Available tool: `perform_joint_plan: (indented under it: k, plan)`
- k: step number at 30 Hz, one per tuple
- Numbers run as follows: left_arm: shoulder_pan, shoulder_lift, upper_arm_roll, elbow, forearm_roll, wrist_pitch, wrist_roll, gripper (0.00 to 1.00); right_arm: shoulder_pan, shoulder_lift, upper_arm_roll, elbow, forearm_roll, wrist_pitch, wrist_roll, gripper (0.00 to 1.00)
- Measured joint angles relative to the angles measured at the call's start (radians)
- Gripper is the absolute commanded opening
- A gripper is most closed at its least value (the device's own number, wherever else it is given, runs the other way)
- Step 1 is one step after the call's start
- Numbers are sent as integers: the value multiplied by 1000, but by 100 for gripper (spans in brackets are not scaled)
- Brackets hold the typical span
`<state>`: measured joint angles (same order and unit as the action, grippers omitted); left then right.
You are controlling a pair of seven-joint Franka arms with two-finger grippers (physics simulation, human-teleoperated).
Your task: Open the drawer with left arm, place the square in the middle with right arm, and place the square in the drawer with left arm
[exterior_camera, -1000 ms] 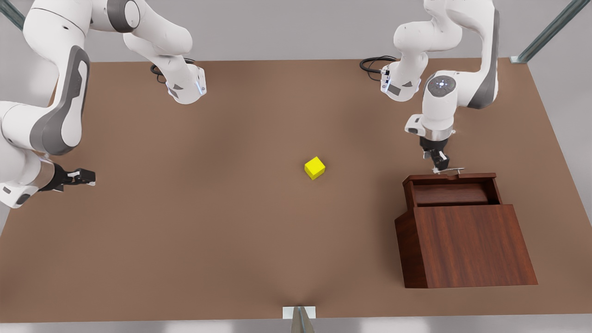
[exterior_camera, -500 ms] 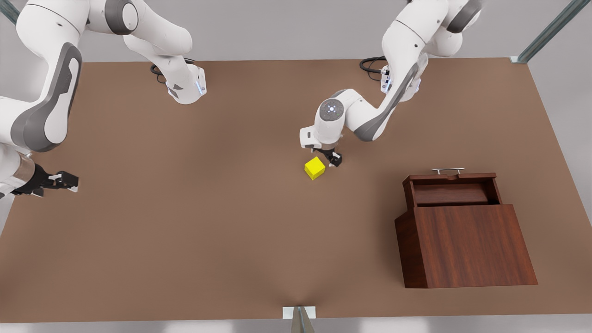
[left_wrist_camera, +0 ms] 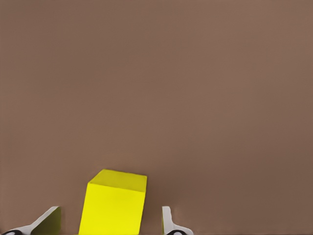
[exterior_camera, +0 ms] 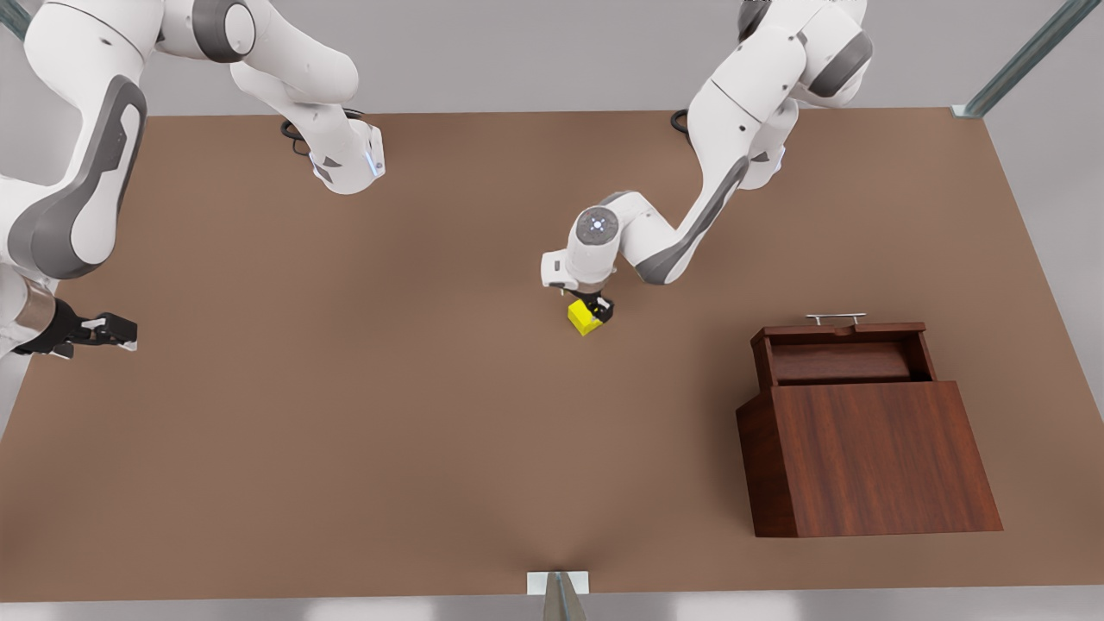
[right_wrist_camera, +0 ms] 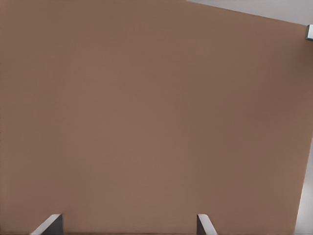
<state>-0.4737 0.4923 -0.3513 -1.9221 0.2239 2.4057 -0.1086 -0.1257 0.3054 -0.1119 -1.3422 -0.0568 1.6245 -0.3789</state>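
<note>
At the front view's left edge, the right gripper [exterior_camera: 121, 332] waits above the bare worktop [exterior_camera: 345, 414], fingers [right_wrist_camera: 49, 224] spread apart and cut off by the frame. Near the centre sits one square [exterior_camera: 586, 320], a bright yellow cube, partly hidden beneath the left gripper [exterior_camera: 597, 309], whose fingers [left_wrist_camera: 168, 223] flank it, apart. Right of it, the one drawer [exterior_camera: 841, 358] stands pulled open.

Plain matte brown counter [exterior_camera: 362, 414], unmarked. Behind, pale grey wall [exterior_camera: 535, 52]. Grey metal struts at far corners [exterior_camera: 1022, 56]. Small white bracket [exterior_camera: 558, 583] at near edge. Soft, even light.
</note>
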Motion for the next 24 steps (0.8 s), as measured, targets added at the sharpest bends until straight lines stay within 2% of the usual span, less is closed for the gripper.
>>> perform_joint_plan:
  k: [24]
  plan:
    - [1, 91, 0, -2, 39, 19, 10, 100, -1, -4, -1, 3, -2, -17, 0, 100]
